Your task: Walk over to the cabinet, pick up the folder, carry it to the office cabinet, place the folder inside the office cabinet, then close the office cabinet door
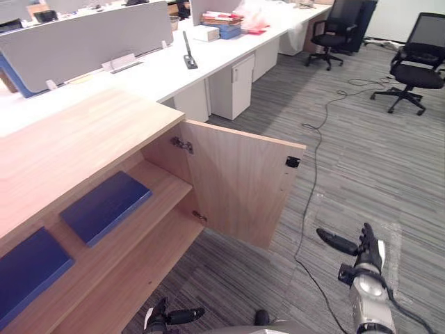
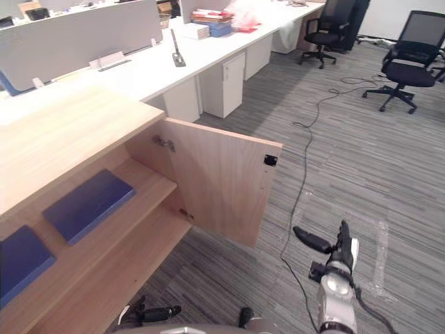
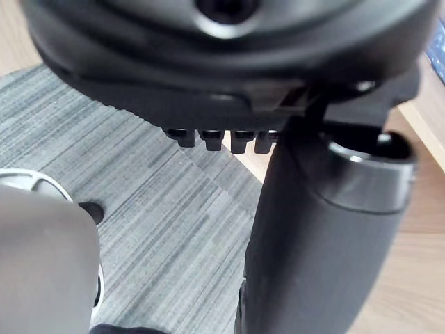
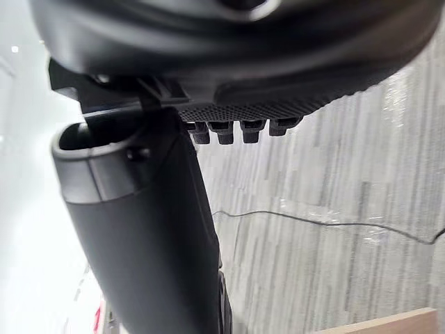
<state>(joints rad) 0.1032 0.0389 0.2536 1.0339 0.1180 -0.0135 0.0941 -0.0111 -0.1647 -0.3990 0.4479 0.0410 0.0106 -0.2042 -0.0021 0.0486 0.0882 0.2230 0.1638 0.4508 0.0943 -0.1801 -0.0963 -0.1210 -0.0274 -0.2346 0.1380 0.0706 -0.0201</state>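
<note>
Nearest, low in the eye views, the left hand (image 1: 177, 317) hangs by the cabinet's foot with relaxed fingers and nothing in it. The right hand (image 1: 367, 254) is over the carpet (image 1: 361, 160), fingers straight, thumb out, also empty. Two blue folders lie flat on the shelf (image 1: 167, 177): the nearer folder (image 1: 28, 268) and, further along, the farther folder (image 1: 104, 205), with only a small gap between them. I cannot tell which one the task means, though the farther one looks easier to reach. Each looks thin, light and stiff-covered, probably smooth enough to slip. Lying flat, it offers no gap beneath, so the best hold is likely the front edge by the shelf lip, drawn out a little and then pinched. The cabinet top (image 1: 76, 139) juts over the shelf, so headroom is low. The open door (image 1: 240, 181) stands out to the right, its free edge and latch (image 1: 293, 161) between shelf and right hand. Beyond lie open carpet, then desks (image 1: 229, 49) and office chairs (image 1: 416, 66).
</note>
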